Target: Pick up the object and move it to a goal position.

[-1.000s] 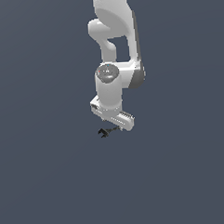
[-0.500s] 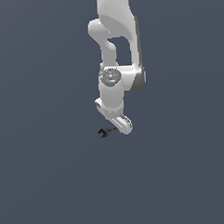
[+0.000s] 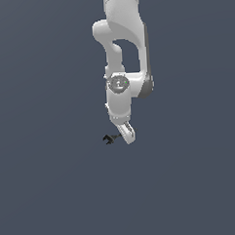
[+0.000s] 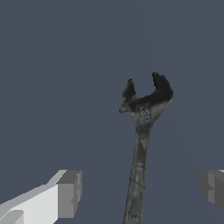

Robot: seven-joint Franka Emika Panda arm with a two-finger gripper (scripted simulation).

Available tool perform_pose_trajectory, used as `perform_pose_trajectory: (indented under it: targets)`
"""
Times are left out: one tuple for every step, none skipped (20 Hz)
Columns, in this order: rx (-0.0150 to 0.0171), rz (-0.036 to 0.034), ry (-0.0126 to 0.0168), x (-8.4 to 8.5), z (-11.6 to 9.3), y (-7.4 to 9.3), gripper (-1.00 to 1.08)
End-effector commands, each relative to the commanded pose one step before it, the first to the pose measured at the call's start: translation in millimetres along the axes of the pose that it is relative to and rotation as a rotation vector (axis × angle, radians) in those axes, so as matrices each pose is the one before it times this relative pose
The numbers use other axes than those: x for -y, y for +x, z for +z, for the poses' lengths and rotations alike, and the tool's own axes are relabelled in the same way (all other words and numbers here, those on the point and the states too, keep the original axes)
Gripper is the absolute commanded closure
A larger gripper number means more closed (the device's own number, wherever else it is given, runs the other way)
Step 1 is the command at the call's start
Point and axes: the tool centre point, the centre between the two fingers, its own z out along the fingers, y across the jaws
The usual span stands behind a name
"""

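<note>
The object [image 4: 146,105] is a small dark wrench with a black claw-shaped head and a slender grey stem. It lies flat on the dark grey floor. In the exterior view the object [image 3: 110,138] is a tiny dark shape just to the left of the white hand. My gripper [image 4: 142,192] is open, with one finger [image 4: 70,194] on each side of the stem and apart from it. In the exterior view the gripper [image 3: 129,137] hangs low and edge-on, right beside the object.
The white arm [image 3: 121,51] comes down from the top of the exterior view. Plain dark grey floor [image 3: 55,191] lies all around, and no other object shows.
The hand has turned about its vertical axis, from broadside to edge-on, and has sunk a little toward the floor. The object has stayed in place.
</note>
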Motion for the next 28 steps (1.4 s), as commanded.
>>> perform_pose_trajectory:
  targets:
    - [-0.0032, 0.05888, 0.00009, -1.84, 4.2, -1.56, -0.92]
    - [-0.0011, 0.01971, -0.00003, -0.68, 1.44, -0.52, -0.92]
    - [-0.00105, 0.01836, -0.00001, -0.65, 1.33, -0.46, -0.92]
    - [-0.001, 0.017, 0.00001, -0.62, 1.22, -0.41, -0.92]
    - [-0.00094, 0.01563, 0.00003, -0.58, 1.12, -0.36, -0.92]
    - [-0.00087, 0.01429, 0.00004, -0.54, 1.02, -0.31, -0.92]
    - [-0.0008, 0.01292, 0.00004, -0.49, 0.92, -0.27, -0.92]
    - [-0.00073, 0.01156, 0.00005, -0.45, 0.82, -0.24, -0.92]
    - [-0.00065, 0.01021, 0.00005, -0.4, 0.72, -0.2, -0.92]
    - [-0.00057, 0.00882, 0.00005, -0.35, 0.62, -0.18, -0.92]
    - [-0.00049, 0.00749, 0.00005, -0.3, 0.52, -0.14, -0.92]
    - [-0.0004, 0.00612, 0.00004, -0.25, 0.43, -0.11, -0.92]
    - [-0.00031, 0.00477, 0.00003, -0.19, 0.33, -0.08, -0.92]
    - [-0.00022, 0.00338, 0.00002, -0.13, 0.24, -0.07, -0.92]
    - [-0.00014, 0.00207, 0.00002, -0.09, 0.14, -0.02, -0.92]
    - [-0.00005, 0.00069, 0.00001, -0.03, 0.05, -0.01, -0.92]
    - [0.00033, -0.00453, -0.00027, 0.11, -0.19, -0.04, -0.92]
    - [0.0, 0.0, 0.0, -0.01, 0.33, -0.02, -0.92]
    - [0.0, 0.0, 0.0, -0.02, 0.99, -0.07, -0.92]
    - [0.0, 0.0, 0.0, -0.04, 1.64, -0.11, -0.92]
    - [0.00005, 0.00069, -0.00001, -0.14, 2.3, 0.23, -0.92]
    - [0.0, 0.0, 0.0, -0.08, 2.93, -0.2, -0.92]
    - [0.00003, 0.00069, -0.00001, -0.18, 3.58, 0.14, -0.92]
    - [0.00002, 0.00049, -0.00001, -0.17, 4.2, -0.01, -0.92]
    - [0.00001, 0.00049, -0.00001, -0.18, 4.81, -0.05, -0.92]
    - [0.00001, 0.00069, -0.00001, -0.2, 5.39, 0.03, -0.92]
    - [0.0, 0.00069, 0.0, -0.16, 5.32, 0.06, -0.92]
    - [-0.00001, 0.00049, 0.00002, -0.07, 4.61, 0.01, -0.92]
